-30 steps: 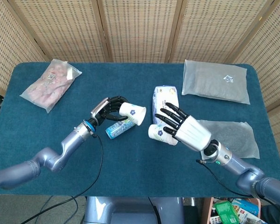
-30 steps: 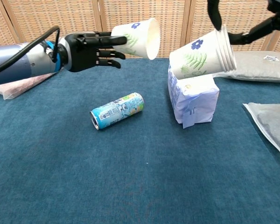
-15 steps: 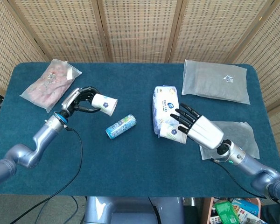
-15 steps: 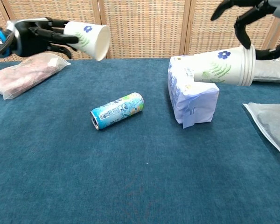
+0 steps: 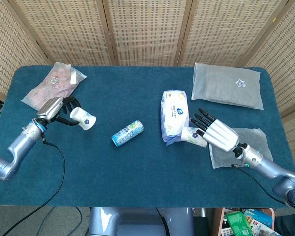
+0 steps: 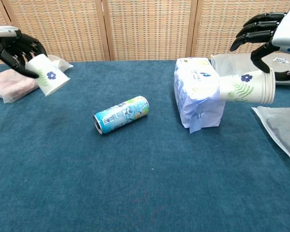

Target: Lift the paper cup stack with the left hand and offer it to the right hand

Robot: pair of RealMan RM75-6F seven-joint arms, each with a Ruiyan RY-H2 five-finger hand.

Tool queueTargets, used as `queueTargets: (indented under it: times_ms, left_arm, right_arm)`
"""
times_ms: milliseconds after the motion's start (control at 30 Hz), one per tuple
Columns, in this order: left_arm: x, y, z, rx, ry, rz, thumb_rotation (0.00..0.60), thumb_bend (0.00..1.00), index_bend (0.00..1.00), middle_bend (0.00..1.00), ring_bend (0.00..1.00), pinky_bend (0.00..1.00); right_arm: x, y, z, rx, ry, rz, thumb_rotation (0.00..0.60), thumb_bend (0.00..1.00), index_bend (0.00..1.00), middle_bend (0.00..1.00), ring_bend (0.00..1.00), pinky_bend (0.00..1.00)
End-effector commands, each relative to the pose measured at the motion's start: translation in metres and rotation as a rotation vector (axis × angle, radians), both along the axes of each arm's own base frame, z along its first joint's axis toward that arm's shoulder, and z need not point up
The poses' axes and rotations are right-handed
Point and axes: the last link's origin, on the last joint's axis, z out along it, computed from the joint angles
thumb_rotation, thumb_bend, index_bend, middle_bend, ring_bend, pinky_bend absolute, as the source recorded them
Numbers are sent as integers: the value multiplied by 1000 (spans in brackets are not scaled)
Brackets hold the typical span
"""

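Observation:
A stack of white paper cups with blue flowers (image 5: 194, 136) (image 6: 246, 87) lies on its side in the air, held by my right hand (image 5: 220, 136) (image 6: 273, 41), whose fingers curl over its rim end. Its base points at the white tissue pack (image 5: 174, 116) (image 6: 198, 99). At the far left, my left hand (image 5: 54, 109) (image 6: 12, 48) holds a single matching paper cup (image 5: 83, 118) (image 6: 48, 78), tilted, just above the table in front of the pink bag (image 5: 54, 87).
A blue drink can (image 5: 127, 133) (image 6: 121, 114) lies on its side mid-table on the blue cloth (image 5: 137, 167). A grey pouch (image 5: 227, 84) lies at the back right. A clear plastic bag (image 5: 250, 147) lies under my right forearm.
My left hand swung left and down with the single cup. My right hand drew back to the right and lowered with the cup stack, now level beside the tissue pack.

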Motion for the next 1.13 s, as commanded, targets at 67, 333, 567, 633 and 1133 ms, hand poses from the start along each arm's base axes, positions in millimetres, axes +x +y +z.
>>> queueTargets:
  times_ms: [67,333,567,633,1133]
  left_arm:
    - [-14,-4,-10,-18,130,26,600,186,199,116,119,260]
    - [-17,-14,-11,-76,114,107,600,184,0,0,0,0]
    - [-39,-43,27,34,39,151,600,183,0,0,0,0]
    - [-49,-60,42,82,43,156,600,183,0,0,0,0]
    - [-60,-193,85,485,258,194,600,180,0,0,0,0]
  right_arm:
    - [-8,-1,5,-56,24,-53,600,53,91,36,0,7]
    - [1,15,24,-116,-115,-94,600,0,87,34,0,1]
    - [-12,56,48,-157,-356,-222,600,0,87,34,0,0]
    - [-25,73,52,-172,-453,-303,600,0,87,25,0,0]
    - [-64,157,44,-202,-633,-790,600,0,0,0,0,0]
